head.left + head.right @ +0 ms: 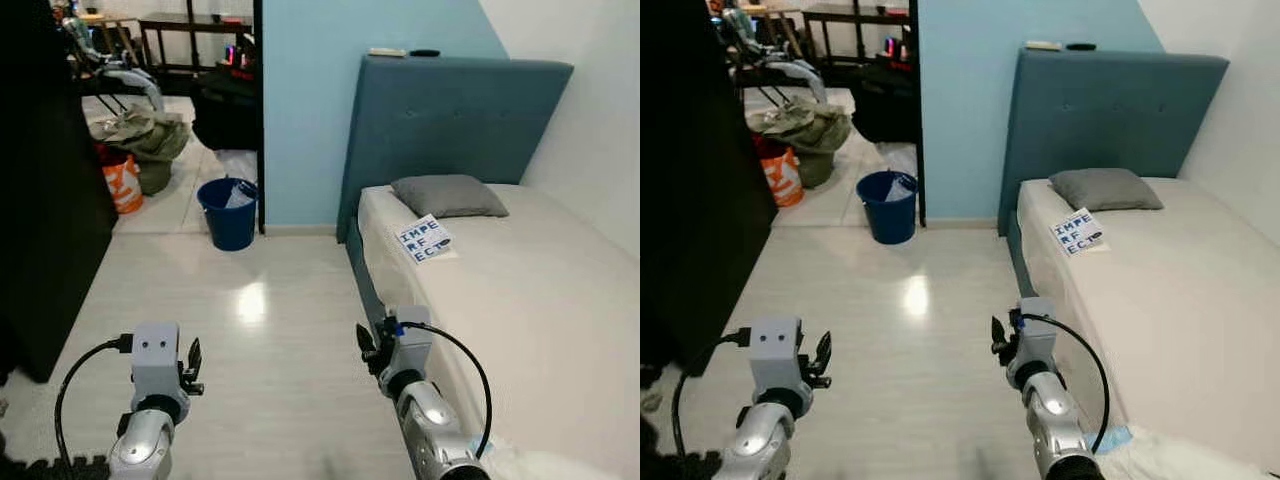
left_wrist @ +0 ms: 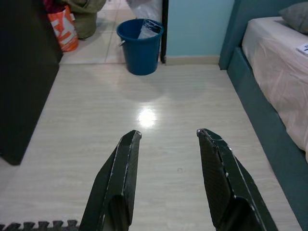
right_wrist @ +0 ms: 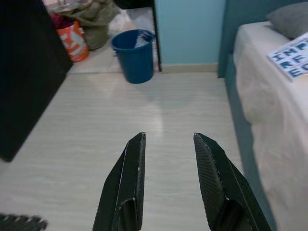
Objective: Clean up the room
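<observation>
- Confirm the start state: the left gripper (image 2: 168,159) and the right gripper (image 3: 166,163) both hang low over the pale floor (image 1: 250,300), jaws parted to a moderate gap, holding nothing.
- Locate the likely task item: the booklet (image 1: 424,240) with blue lettering lies flat on the bed (image 1: 540,290), just in front of the grey pillow (image 1: 448,195), well ahead of the right gripper.
- Note the blue bucket (image 1: 229,212) standing on the floor at the doorway, beside the light-blue wall (image 1: 310,100). It looks like the nearest receptacle, but this is a judgement only.
- Expect a collision risk on the right side: the right arm runs close along the bed frame, and a forward step with a right turn can drive it into the mattress edge.
- Expect a thin-object grasp fault: the booklet lies flat on soft bedding, so the fingers can pinch the sheet with it or slide it away.
- Watch the cable (image 1: 465,365) looped off the right wrist; it can snag on the bed corner.
- Treat the bucket contents as unknown; only a pale scrap at the rim is visible.
- Treat the two small items on top of the headboard (image 1: 450,110) as unidentified; they are too small to read.
- The dark cabinet (image 1: 45,180) on your left hides whatever lies behind it, and the cluttered far room is too indistinct to sort.
</observation>
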Motion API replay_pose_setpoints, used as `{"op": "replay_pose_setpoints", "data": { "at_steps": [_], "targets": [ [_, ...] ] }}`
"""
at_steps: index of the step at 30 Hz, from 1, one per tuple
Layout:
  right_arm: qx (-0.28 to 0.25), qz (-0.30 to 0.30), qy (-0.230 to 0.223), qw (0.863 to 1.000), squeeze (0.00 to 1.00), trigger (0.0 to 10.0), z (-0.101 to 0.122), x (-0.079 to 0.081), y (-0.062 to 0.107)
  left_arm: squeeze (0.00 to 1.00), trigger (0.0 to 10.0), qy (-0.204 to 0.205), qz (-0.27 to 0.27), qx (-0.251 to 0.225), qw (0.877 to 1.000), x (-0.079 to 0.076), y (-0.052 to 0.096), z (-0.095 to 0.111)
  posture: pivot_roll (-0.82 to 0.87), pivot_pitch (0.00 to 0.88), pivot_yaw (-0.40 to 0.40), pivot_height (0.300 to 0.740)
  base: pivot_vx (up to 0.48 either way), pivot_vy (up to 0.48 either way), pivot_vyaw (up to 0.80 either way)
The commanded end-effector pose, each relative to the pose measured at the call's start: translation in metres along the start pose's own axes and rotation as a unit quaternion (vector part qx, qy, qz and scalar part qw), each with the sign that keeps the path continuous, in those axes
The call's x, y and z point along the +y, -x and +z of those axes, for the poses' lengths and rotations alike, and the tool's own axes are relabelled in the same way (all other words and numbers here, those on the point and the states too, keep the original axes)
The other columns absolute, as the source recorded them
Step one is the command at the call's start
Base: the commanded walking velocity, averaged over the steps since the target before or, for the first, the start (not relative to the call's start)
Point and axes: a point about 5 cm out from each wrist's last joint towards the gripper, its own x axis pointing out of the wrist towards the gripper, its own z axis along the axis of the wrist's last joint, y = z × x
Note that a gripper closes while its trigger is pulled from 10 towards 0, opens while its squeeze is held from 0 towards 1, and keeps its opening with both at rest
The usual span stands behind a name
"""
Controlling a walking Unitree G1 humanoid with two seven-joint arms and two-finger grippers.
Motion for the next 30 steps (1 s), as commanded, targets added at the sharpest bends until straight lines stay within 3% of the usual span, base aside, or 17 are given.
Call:
{"op": "replay_pose_setpoints", "data": {
  "at_steps": [1,25,30],
  "targets": [
    [0.01,-0.008,0.0,1.0,0.0,10.0,-0.0049,-0.004,0.003,0.0,10.0,-0.001,-0.006,0.006,1.0,-0.0028,0.0015,-0.0034,0.0,0.055,-0.059,0.74,0.33,0.0,0.0],
    [0.009,-0.017,0.0,1.0,0.0,10.0,-0.0041,-0.0071,0.0023,0.0,10.0,0.001,-0.007,0.006,1.0,-0.0029,-0.0021,-0.0031,0.0,0.059,-0.054,0.74,0.328,0.0,0.0],
    [0.011,-0.022,0.0,1.0,0.0,10.0,-0.0047,-0.0091,0.003,0.0,10.0,0.0,-0.017,0.005,1.0,-0.0068,-0.0048,-0.0027,-0.01,0.063,-0.051,0.74,0.0,0.0,0.0]
  ]
}}
